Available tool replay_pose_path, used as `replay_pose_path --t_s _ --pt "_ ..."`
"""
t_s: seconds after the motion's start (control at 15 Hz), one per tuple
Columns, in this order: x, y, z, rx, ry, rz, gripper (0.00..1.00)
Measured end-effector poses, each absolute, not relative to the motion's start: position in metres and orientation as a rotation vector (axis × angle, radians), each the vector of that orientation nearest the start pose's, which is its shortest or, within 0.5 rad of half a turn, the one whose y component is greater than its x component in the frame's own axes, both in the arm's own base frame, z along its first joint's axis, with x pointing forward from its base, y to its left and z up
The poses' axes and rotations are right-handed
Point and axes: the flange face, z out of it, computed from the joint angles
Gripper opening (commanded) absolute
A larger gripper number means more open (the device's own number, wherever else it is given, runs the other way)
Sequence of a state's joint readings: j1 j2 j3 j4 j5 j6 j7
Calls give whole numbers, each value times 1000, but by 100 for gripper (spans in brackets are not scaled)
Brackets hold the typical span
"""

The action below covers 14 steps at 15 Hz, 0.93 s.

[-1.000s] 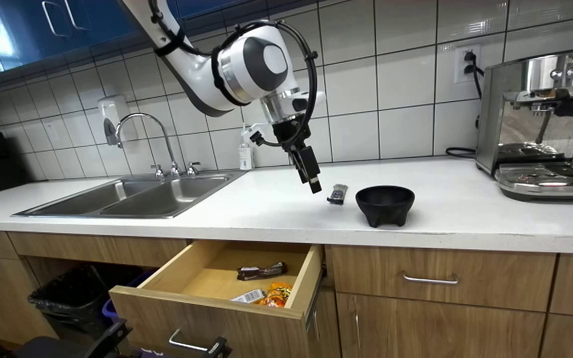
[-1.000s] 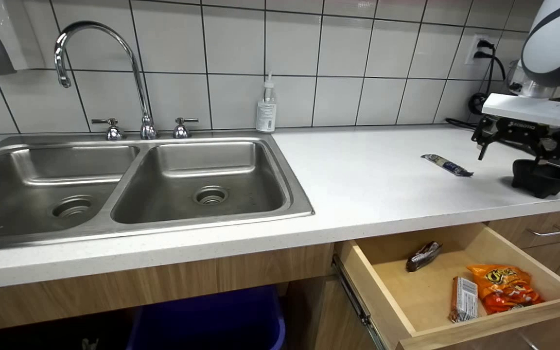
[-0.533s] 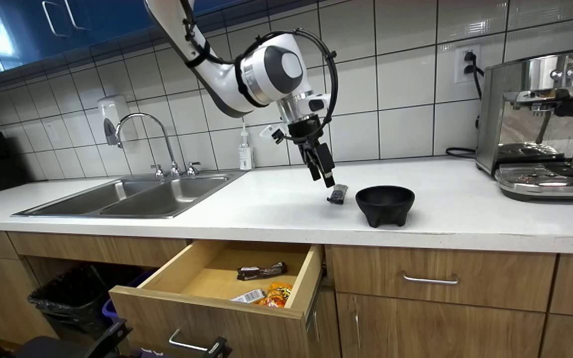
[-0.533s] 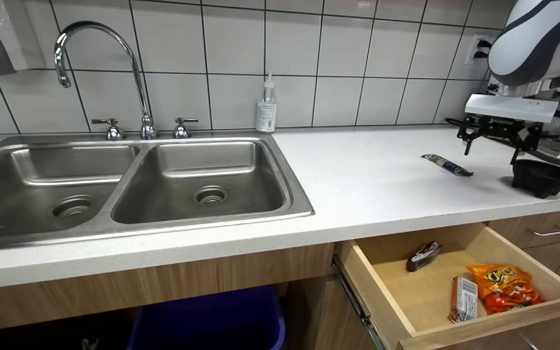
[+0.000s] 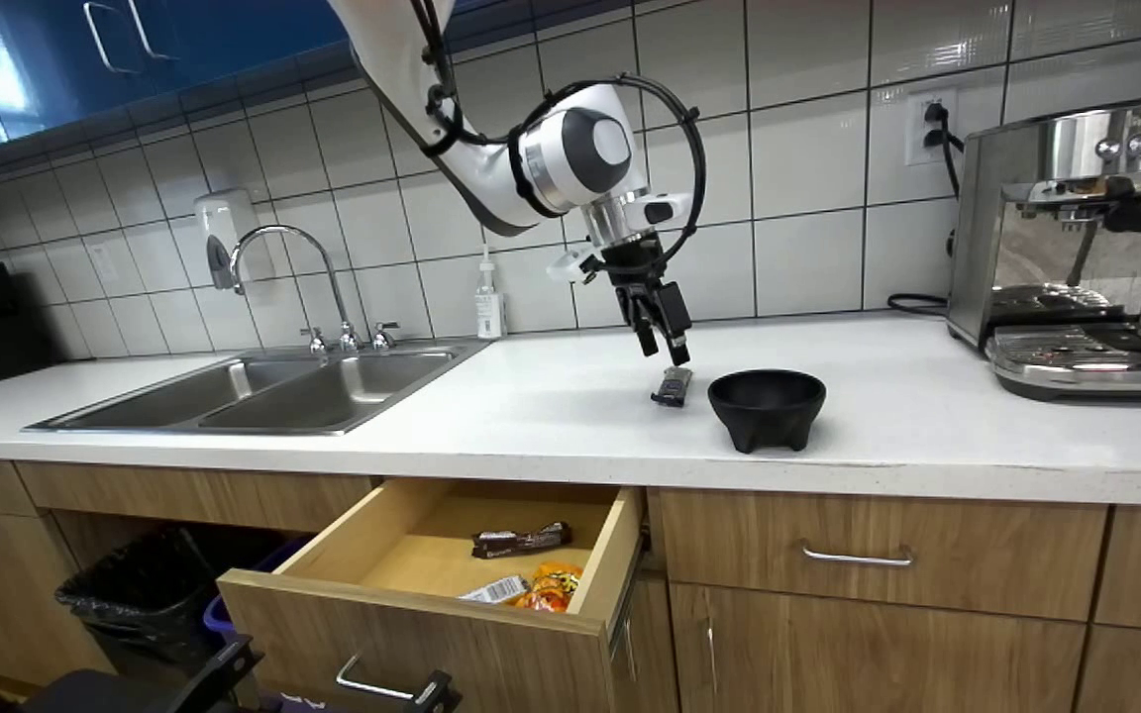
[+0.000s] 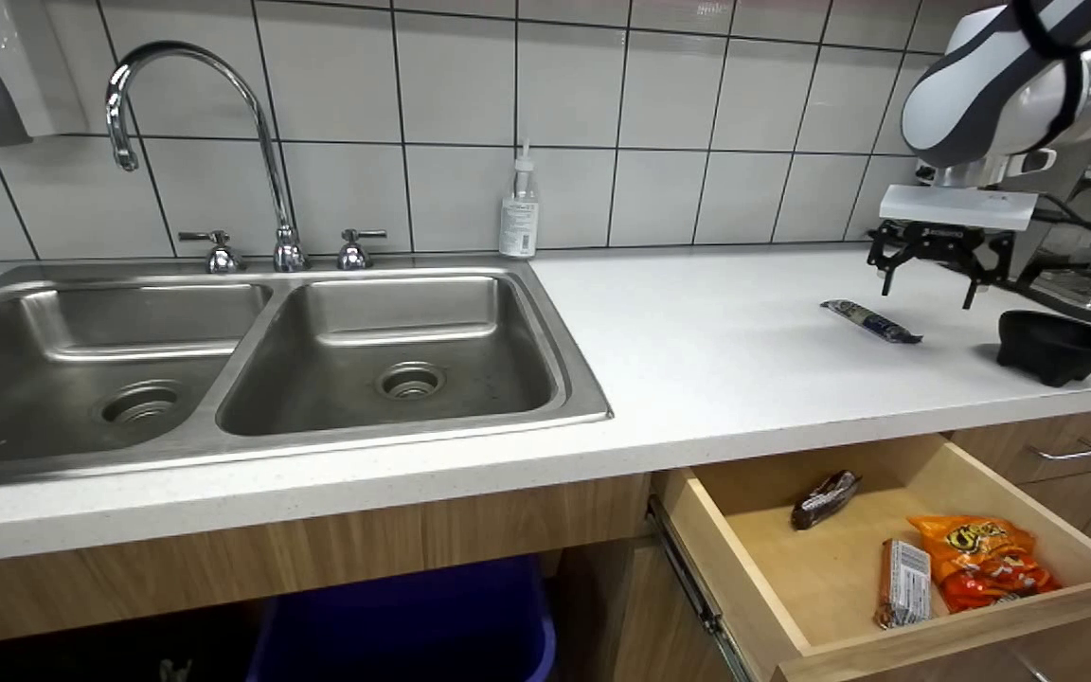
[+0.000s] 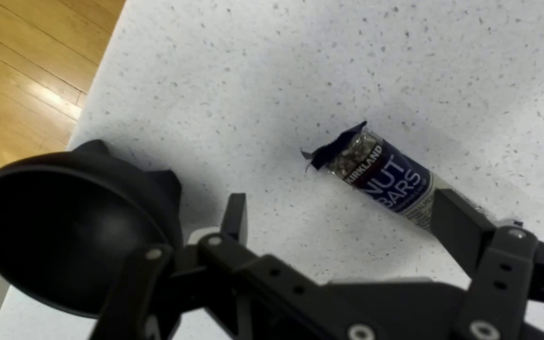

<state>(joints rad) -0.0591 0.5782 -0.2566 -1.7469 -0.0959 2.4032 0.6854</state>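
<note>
Wrist view: jaws wide apart, empty, above and near the Kirkland nut bar (image 7: 387,177).

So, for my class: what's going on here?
A white robot arm holds its open black claw above a speckled white countertop, gripping nothing. Near it, a blue-and-clear-wrapped nut bar lies flat and a round black footed bowl stands upright. Below, a light wooden drawer stands open, holding a brown-wrapped bar, a white-labelled bar and an orange snack bag.
</note>
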Motion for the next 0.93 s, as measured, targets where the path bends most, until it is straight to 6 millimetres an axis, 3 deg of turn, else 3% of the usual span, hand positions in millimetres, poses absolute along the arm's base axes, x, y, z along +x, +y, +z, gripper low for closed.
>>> replay_pose_path --t_s 0.93 --pt "715 -202 231 -3103 1169 -99 100"
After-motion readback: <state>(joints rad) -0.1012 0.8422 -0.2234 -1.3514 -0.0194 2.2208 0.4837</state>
